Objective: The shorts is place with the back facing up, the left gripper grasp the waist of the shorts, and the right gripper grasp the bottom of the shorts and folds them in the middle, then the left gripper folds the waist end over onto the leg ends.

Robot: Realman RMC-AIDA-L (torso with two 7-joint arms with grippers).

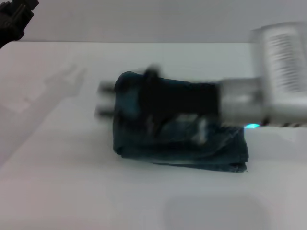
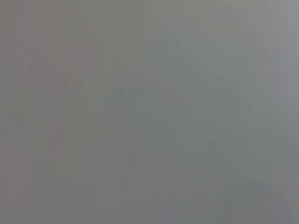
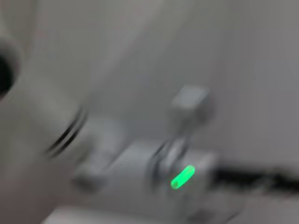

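White table (image 1: 72, 191) filled nearly the whole head view, with a pale wall behind its far edge. Near the middle lay the shorts (image 1: 182, 143), a compact bundle of dark blue denim folded over on itself. A corner of the fabric reached toward the right front of the bundle. Which edge was the waist and which the hems could not be made out.

Across the far half of the bundle stretched the right arm, entering from the right edge. Its silver-white wrist and a blue-cyan light sat just past the right end of the denim. The right end effector (image 1: 108, 100) extended over the shorts to their left side, its dark body hiding the far part of the fabric. Motion smear blurred its tips, so whether they were spread or closed could not be told.

At the top left corner, the left end effector (image 1: 14, 19) appeared as a black shape, raised and well apart from the shorts; its opening could not be judged either.

From the left wrist, only a flat, featureless grey field showed.

From the right wrist, a blurred white arm segment with a green glowing light (image 3: 182, 176) appeared against a pale grey background. A black gripper extended from it.
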